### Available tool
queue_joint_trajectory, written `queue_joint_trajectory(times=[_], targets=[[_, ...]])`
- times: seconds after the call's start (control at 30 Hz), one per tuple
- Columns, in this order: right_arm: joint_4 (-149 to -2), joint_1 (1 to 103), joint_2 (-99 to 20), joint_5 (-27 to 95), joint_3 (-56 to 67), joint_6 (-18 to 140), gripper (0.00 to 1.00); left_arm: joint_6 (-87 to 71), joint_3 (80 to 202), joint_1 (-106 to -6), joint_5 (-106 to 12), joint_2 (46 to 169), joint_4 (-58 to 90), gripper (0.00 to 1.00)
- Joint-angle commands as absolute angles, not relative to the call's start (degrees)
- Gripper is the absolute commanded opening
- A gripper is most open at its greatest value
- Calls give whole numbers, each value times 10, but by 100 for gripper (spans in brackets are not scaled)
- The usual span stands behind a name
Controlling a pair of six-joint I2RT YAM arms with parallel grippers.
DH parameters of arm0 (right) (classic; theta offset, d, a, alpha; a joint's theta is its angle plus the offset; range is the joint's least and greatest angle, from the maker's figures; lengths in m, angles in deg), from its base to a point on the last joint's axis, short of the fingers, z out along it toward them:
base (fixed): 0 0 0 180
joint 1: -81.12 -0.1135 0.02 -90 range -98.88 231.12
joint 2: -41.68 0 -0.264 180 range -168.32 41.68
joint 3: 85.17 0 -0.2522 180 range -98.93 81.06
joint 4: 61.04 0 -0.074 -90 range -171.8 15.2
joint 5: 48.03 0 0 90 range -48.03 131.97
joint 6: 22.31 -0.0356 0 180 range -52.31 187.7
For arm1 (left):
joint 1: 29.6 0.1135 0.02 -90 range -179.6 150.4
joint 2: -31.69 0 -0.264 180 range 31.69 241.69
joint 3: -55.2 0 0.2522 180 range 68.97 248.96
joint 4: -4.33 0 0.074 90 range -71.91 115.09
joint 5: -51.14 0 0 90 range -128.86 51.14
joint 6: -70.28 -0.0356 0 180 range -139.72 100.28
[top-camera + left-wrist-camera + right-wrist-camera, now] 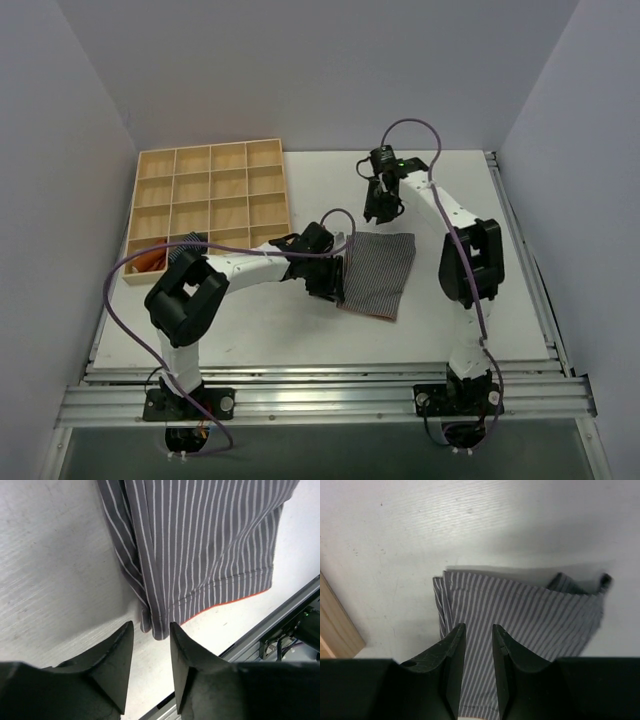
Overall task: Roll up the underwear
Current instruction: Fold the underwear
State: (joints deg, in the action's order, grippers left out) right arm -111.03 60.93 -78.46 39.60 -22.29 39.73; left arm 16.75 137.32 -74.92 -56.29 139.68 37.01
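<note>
From above: the underwear (380,272), a grey garment with fine white stripes, lies flat near the middle of the white table (250,325), between the two arms. The left gripper (326,277) sits low at the cloth's left edge, though this view does not show how its jaws stand. The right gripper (381,207) hangs just beyond the cloth's far edge, its jaws also unclear from here. A wooden grid tray (210,198) stands at the far left of the table, with an orange cloth (150,262) in its nearest left compartment. A purple cable (415,125) loops over the right arm.

Left wrist: the left gripper (151,628) has its two dark fingers (117,655) apart and nothing between them. A folded corner of the underwear (210,545) lies on the table (55,570) just ahead of the tips. A thin orange line (220,605) shows along the cloth's hem. A metal rail (280,625) runs along the table edge at lower right.

Right wrist: the right gripper (478,628) is parted by a narrow gap, gripping nothing, and the striped underwear (535,615) shows through the gap below. The cloth lies on the table (470,525) with its layered edge to the left of the fingers (450,665) and a dark-trimmed corner (605,580) turned up at the right. An edge of the wooden tray (335,625) enters at the left.
</note>
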Motion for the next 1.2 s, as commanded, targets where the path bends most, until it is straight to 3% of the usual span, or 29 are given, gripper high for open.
queue_joint_trajectory(times=[0.0, 0.23, 0.4, 0.57, 1.0, 1.17], targets=[[-1149, 636, -684, 407, -170, 406, 25, 150, 1416, -747, -533, 1352, 413, 44], [-1117, 678, -632, 418, -46, 405, 17, 146, 1459, -748, -525, 1344, 436, 50], [-1085, 701, -657, 418, -23, 403, 14, 167, 1472, -756, -580, 1364, 385, 39], [-1052, 708, -708, 445, -19, 408, 10, 183, 1484, -774, -589, 1412, 375, 36], [-1029, 715, -745, 470, -10, 457, 12, 183, 1459, -773, -563, 1446, 396, 35], [-1082, 702, -695, 468, -30, 456, 15, 180, 1455, -769, -566, 1438, 399, 35]])
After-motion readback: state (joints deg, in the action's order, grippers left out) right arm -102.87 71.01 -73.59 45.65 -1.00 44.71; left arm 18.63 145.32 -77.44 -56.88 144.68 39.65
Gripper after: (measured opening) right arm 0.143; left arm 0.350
